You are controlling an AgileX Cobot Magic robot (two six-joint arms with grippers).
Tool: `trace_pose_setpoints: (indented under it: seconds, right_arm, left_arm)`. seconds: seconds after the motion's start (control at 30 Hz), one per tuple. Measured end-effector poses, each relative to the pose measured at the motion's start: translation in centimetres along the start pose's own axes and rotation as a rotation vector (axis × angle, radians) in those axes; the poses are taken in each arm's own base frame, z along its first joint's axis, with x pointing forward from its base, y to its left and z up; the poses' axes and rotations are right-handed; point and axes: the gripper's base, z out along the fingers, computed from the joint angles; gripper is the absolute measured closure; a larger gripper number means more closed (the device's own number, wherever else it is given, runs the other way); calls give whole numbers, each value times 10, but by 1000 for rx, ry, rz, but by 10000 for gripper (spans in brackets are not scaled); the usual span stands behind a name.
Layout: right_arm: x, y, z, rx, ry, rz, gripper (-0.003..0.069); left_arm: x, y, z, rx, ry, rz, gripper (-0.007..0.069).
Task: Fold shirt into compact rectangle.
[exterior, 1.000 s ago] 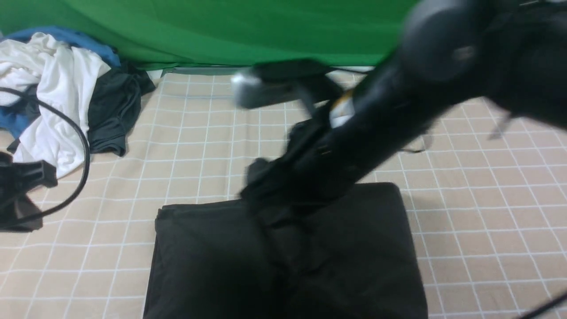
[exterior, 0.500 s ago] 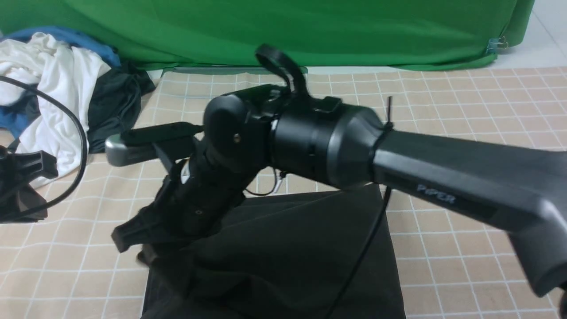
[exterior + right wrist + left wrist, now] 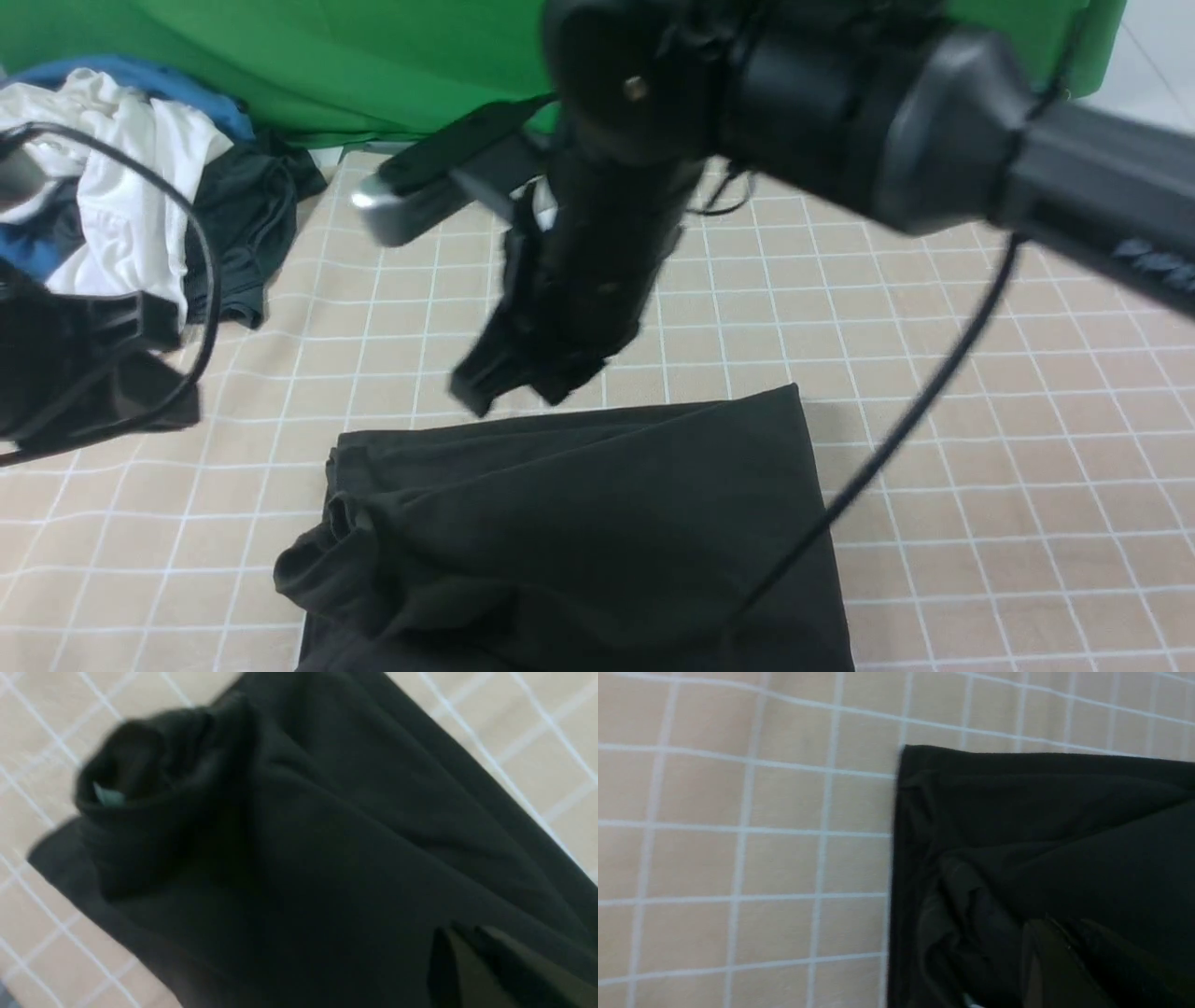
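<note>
1. One wide beige cloth with white grid lines (image 3: 980,420) under everything. Soft surface, so some danger of dragging it along with any pull on the garment.
2. Large very dark green-black shirt (image 3: 597,523) in the near middle of this cloth, folded to a rough rectangle. Far and right edges quite straight, near left corner not.
3. Thick black right arm (image 3: 840,103) reaching across above the far edge of the shirt. On a low pass, possible to sweep the top layer open.
4. Heap of white, blue and dark grey clothes (image 3: 121,187) at the far left, well apart. Only a small risk of catching it.
5. Thin black cable (image 3: 878,467) hanging from the right arm across the right edge of the shirt. Able to hook the fold and lift it.
6. Bunched lump of fabric (image 3: 327,551) at the near left corner, sticking out past the outline. Likely to spread wider under a careless push, spoiling the compact shape.
7. At the right gripper (image 3: 518,387), fingers pressed together on nothing, in the air just beyond the far edge. At the left gripper (image 3: 1059,933), fingers also together, nothing seen held, off to the left of the shirt. No grasp possible without opening first, only pushing.
</note>
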Motion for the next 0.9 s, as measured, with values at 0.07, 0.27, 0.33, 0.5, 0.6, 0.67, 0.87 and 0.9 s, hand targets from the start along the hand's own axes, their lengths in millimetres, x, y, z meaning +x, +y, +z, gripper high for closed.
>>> trace_pose_setpoints:
  seconds: [0.07, 0.27, 0.33, 0.5, 0.6, 0.67, 0.87, 0.9]
  right_arm:
    - [13, -8, -4, 9, 27, 20, 624]
    - [63, -21, 4, 20, 168, 78, 624]
    - [74, -22, 12, 21, 194, 99, 624]
    - [98, -24, 40, 26, 243, 148, 624]
    - [116, -24, 59, 25, 265, 189, 624]
    - [125, -24, 67, 26, 275, 210, 624]
    - [138, -33, 79, 2, 264, 297, 624]
    - [137, -35, 79, -4, 260, 312, 624]
  left_arm:
    - [2, -13, 4, 49, 13, 46, 606]
    - [7, -59, 36, 135, 36, 159, 606]
    - [8, -67, 49, 145, 49, 166, 606]
    - [18, -76, 93, 131, 196, 184, 606]
    - [31, -64, 116, 75, 300, 177, 606]
    - [40, -56, 122, 40, 329, 168, 606]
    - [77, -33, 130, -26, 404, 134, 606]
    - [79, -31, 130, -31, 406, 132, 606]
